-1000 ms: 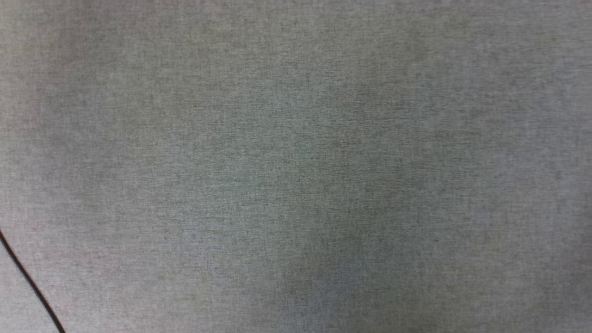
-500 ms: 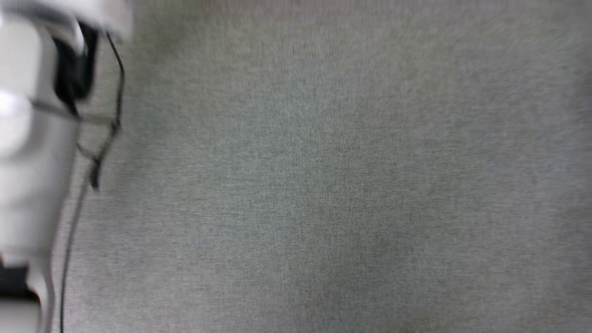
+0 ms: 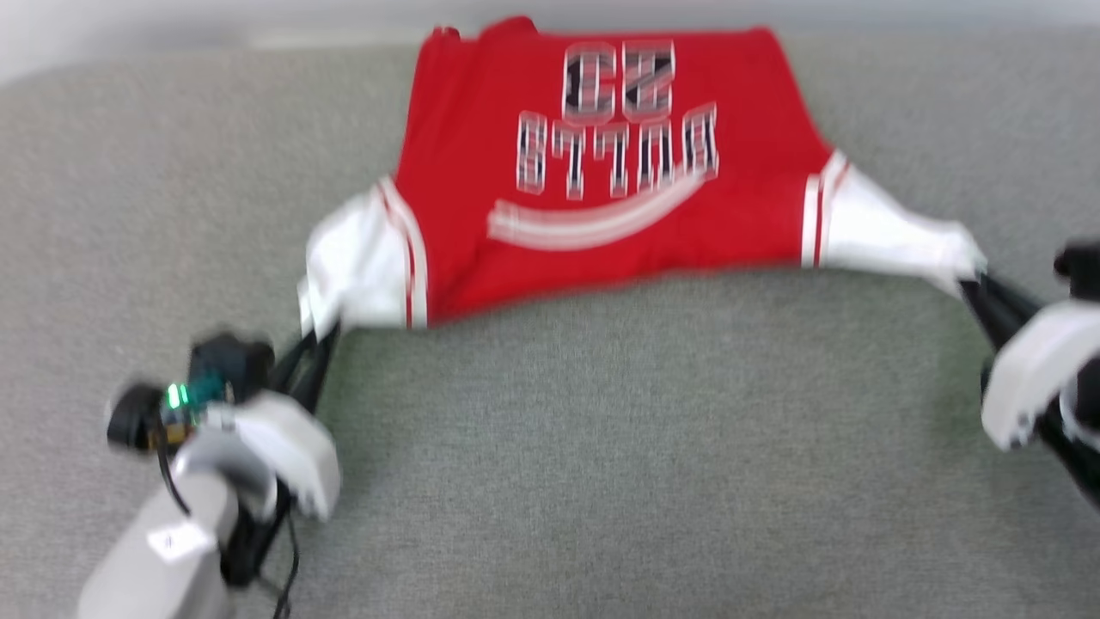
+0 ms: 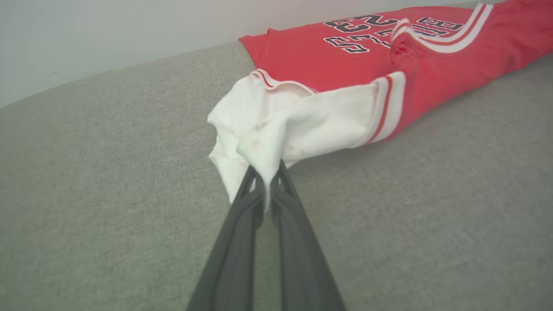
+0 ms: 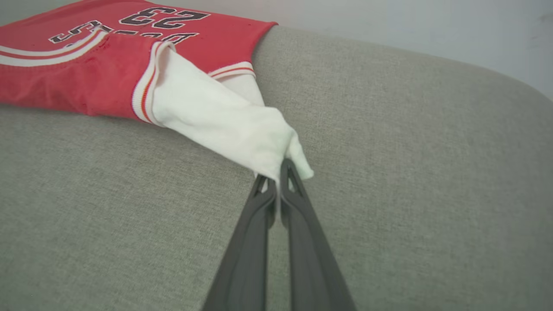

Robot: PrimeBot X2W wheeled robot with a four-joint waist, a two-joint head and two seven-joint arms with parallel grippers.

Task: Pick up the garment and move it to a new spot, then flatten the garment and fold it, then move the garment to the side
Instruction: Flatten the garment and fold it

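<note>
- Left gripper (image 3: 322,340), at the shirt's (image 3: 481,215) near-left corner: jaws pinched shut on the bunched white left sleeve (image 3: 352,266).
- Shirt: lies print-up on the far half of the worktop (image 3: 601,447), its lettering upside down to the robot and its hem at the far edge.
- Right gripper (image 3: 969,288), at the shirt's near-right corner: jaws shut on the tip of the right sleeve (image 3: 885,232), which is drawn taut.
- Step, as I judge it: flattening. Next, both arms should pull outward evenly, lay the sleeves down, then let go.
</note>
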